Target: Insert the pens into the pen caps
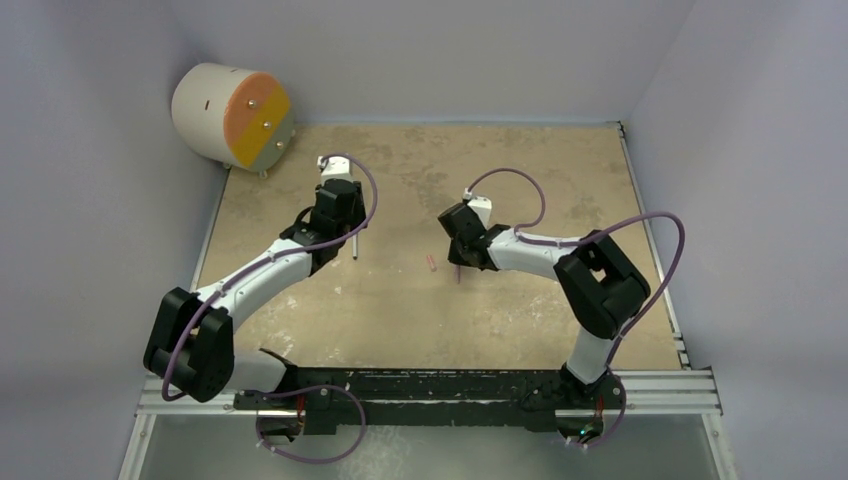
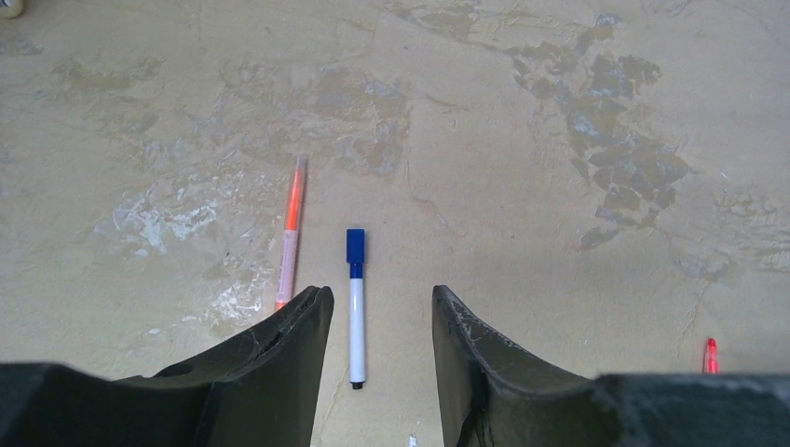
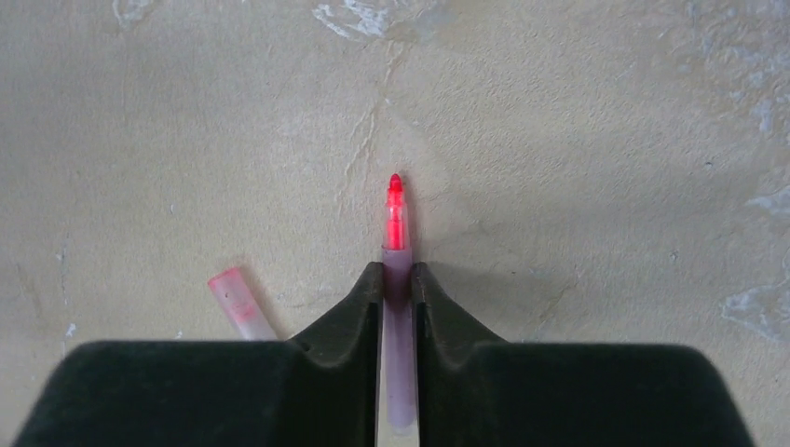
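Observation:
My left gripper is open, well above the table, its fingers either side of the white pen. That pen lies flat with its dark tip towards me and the dark blue cap on its far end. The orange-red pen lies just left of it. My right gripper is shut on the pinkish-mauve pen, whose red tip sticks out ahead. The pinkish-red cap lies on the table just left of the right fingers. It also shows in the top view, between my left gripper and my right gripper.
A white cylinder with an orange and yellow face stands at the back left corner. Grey walls close in the tan, stained table on three sides. A small red piece shows at the left wrist view's right edge; I cannot tell what it is.

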